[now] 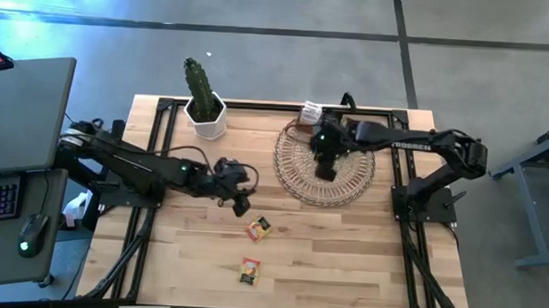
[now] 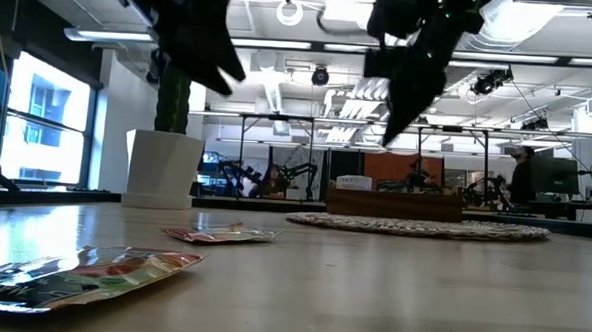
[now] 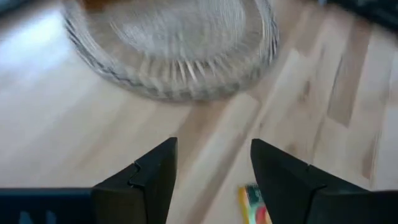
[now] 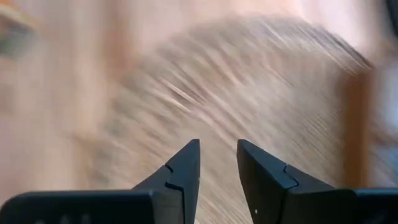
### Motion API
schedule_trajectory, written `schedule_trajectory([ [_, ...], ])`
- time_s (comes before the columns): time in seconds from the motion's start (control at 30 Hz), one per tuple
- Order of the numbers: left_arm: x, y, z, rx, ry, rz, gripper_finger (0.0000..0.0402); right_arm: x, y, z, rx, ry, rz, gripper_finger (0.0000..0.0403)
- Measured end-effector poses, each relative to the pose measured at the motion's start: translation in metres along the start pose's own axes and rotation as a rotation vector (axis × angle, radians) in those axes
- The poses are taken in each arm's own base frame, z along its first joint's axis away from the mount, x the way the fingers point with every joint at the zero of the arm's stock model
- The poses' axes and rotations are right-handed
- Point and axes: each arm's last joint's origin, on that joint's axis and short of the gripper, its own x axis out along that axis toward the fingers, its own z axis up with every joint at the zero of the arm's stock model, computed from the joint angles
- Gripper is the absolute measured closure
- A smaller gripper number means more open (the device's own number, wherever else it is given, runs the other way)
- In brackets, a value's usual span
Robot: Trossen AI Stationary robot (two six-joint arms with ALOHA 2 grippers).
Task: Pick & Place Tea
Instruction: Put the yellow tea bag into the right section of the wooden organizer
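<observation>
- Table (image 1: pixel 344 268): pale wooden planks with a dark frame; both arms reach in over it.
- Tea sachets: two on the bare wood toward the front; one orange-and-white sachet (image 1: pixel 258 228) near the left gripper; a second sachet (image 1: pixel 249 271) nearer the front edge, apart from the first; in the low view, one lies close to the camera (image 2: pixel 81 274), the other flat farther back (image 2: pixel 218 235).
- Left gripper (image 1: pixel 238 201): above the wood between the cactus pot and the first sachet; fingers (image 3: pixel 146 180) half open, holding nothing; a sachet edge (image 3: pixel 252 204) shows just past them.
- Right gripper (image 1: pixel 325 167): over the round wicker mat (image 1: pixel 297 178); fingers (image 4: pixel 183 171) parted by a narrow gap, nothing between them.
- Wooden box (image 2: pixel 394 203): at the mat's far side; contents too small to tell.
- Potted cactus (image 1: pixel 203 97): white pot at the back edge, left of the mat.
</observation>
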Motion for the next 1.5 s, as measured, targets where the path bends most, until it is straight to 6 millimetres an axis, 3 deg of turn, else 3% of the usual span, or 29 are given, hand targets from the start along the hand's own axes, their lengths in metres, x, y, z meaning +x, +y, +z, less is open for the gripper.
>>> schedule_trajectory([
  [0.23,-0.03,0.008,-0.006,0.013,-0.006,0.079,0.0199,0.029,0.075,0.002,-0.065,-0.372,0.374,0.03],
  [0.33,-0.028,0.003,-0.024,0.063,0.03,0.059,0.0199,0.038,0.098,-0.003,-0.013,-0.52,0.392,0.0291],
  [0.43,-0.01,-0.007,-0.043,0.064,0.081,-0.036,0.0199,0.049,0.111,-0.01,0.066,-0.57,0.364,0.0284],
  [0.57,0.009,-0.021,-0.069,0.074,0.153,-0.177,0.0199,0.073,0.124,-0.022,0.108,-0.506,0.378,0.0279],
  [0.67,0.022,-0.028,-0.089,0.118,0.203,-0.186,0.0199,0.09,0.131,-0.023,0.177,-0.488,0.364,0.0279],
  [0.9,0.046,-0.053,-0.122,0.248,0.188,-0.242,0.0199,0.132,0.157,-0.01,0.153,-0.438,0.433,0.0279],
  [1.03,0.062,-0.05,-0.137,0.239,0.214,-0.173,0.0199,0.154,0.175,-0.001,0.114,-0.398,0.508,0.0279],
  [1.23,0.072,-0.048,-0.142,0.21,0.161,-0.076,0.0199,0.17,0.186,0.014,0.13,-0.377,0.545,0.0279],
  [1.5,0.073,-0.047,-0.14,0.213,0.15,-0.075,0.0199,0.161,0.179,0.023,0.211,-0.347,0.561,0.0279],
])
